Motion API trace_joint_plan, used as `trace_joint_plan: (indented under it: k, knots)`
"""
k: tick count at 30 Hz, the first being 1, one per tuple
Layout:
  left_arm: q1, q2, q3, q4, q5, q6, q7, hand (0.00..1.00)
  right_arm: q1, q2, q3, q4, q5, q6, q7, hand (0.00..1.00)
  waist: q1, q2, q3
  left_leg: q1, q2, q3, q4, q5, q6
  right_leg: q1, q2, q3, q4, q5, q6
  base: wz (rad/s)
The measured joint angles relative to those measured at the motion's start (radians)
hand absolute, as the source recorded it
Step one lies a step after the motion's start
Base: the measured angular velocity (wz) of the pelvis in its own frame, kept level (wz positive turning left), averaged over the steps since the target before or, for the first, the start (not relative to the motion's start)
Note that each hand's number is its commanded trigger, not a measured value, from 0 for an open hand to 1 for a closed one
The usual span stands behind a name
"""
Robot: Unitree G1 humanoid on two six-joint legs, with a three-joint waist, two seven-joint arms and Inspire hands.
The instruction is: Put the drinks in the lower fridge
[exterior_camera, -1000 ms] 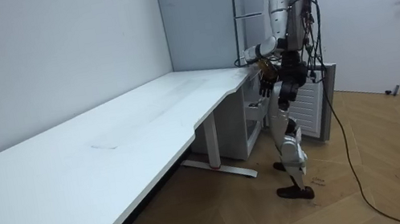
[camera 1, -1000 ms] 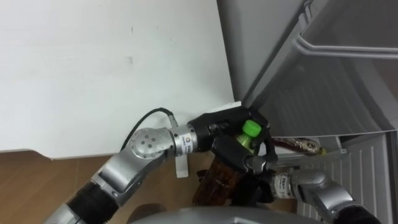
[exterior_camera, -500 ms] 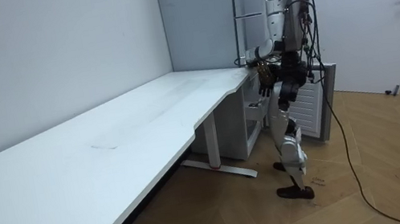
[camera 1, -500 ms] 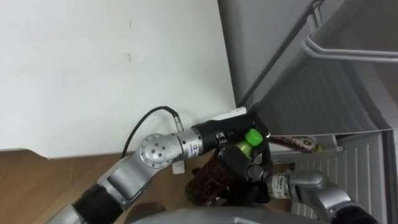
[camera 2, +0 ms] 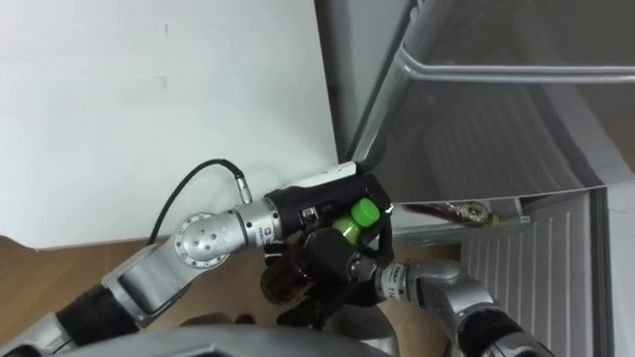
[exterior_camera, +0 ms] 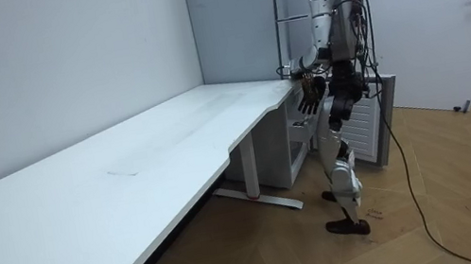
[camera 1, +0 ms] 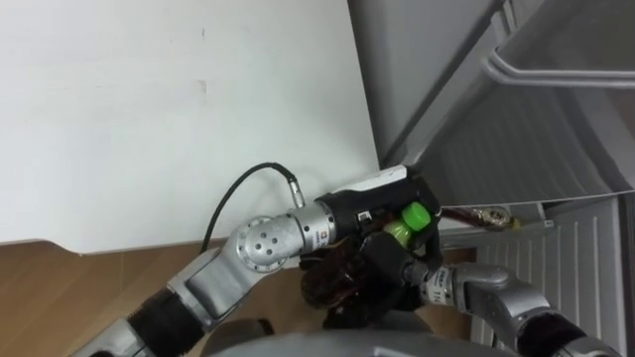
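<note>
A drink bottle (camera 1: 325, 284) with a green cap (camera 1: 415, 214) and brown contents is held tilted in front of me, its cap pointing at the grey fridge (camera 1: 437, 69). My left hand (camera 1: 375, 202) reaches in from the lower left, its fingers curled over the bottle's neck beside the cap. From the lower right, my right hand (camera 1: 385, 268) wraps the bottle's upper body just under the cap. In the room view I stand at the far end of the white desk (exterior_camera: 127, 169), both hands (exterior_camera: 309, 91) raised at waist height by the fridge.
The fridge's open door shows a grey rail (camera 1: 556, 74) at the upper right and ribbed white lining (camera 1: 585, 268) lower down. A small brownish item (camera 1: 488, 214) lies on a white ledge just past the cap. The white desk top (camera 1: 149, 109) spreads to the left, over wooden floor (camera 1: 60, 288).
Both hands and the bottle have shifted slightly right, closer to the fridge opening, and the left forearm has swung further in. In the room view the hands stay at about the same height.
</note>
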Motion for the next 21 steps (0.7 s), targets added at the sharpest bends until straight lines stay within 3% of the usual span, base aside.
trace_joint_plan:
  k: [9,14,15,16,17,21]
  knots:
    - [-0.007,0.001,-0.004,0.045,-0.001,-0.06,0.039,1.0,0.002,-0.001,0.019,0.01,0.088,0.001,-0.008,0.0,-0.004,0.002,0.0,0.002,-0.005,0.012,0.002,0.001,0.002,-0.004,0.0,0.011,0.0,0.002,0.004,-0.03]
    - [-0.019,-0.002,-0.004,0.059,0.001,-0.07,0.044,1.0,0.002,0.0,0.021,0.012,0.123,0.005,-0.012,0.0,-0.003,0.011,0.0045,0.0,-0.005,0.014,0.004,0.0,0.004,-0.005,-0.001,0.01,0.001,0.006,0.006,0.0]
    - [-0.021,-0.003,-0.006,0.062,0.002,-0.074,0.05,1.0,0.002,0.0,0.024,0.012,0.137,0.006,-0.016,0.53,-0.003,0.013,0.005,0.0,-0.005,0.015,0.005,0.0,0.004,-0.005,-0.001,0.011,0.001,0.006,0.006,0.0]
    - [-0.022,-0.003,-0.007,0.065,0.002,-0.077,0.051,1.0,0.002,0.0,0.03,0.012,0.148,0.007,-0.018,0.63,-0.002,0.014,0.0047,-0.001,-0.005,0.015,0.005,0.0,0.004,-0.006,-0.001,0.011,0.001,0.006,0.006,0.0]
    - [-0.023,-0.004,-0.008,0.069,0.001,-0.081,0.052,1.0,0.002,0.0,0.034,0.012,0.158,0.009,-0.02,1.0,-0.002,0.016,0.0036,-0.002,-0.005,0.015,0.005,0.0,0.004,-0.007,-0.002,0.011,0.001,0.006,0.006,0.0]
    - [-0.023,-0.01,-0.009,0.078,0.003,-0.088,0.057,1.0,0.001,0.002,0.034,0.016,0.161,0.01,-0.027,1.0,-0.003,0.021,0.0008,-0.002,-0.008,0.014,0.002,0.002,0.007,-0.007,-0.004,0.011,0.0,0.007,0.006,0.0]
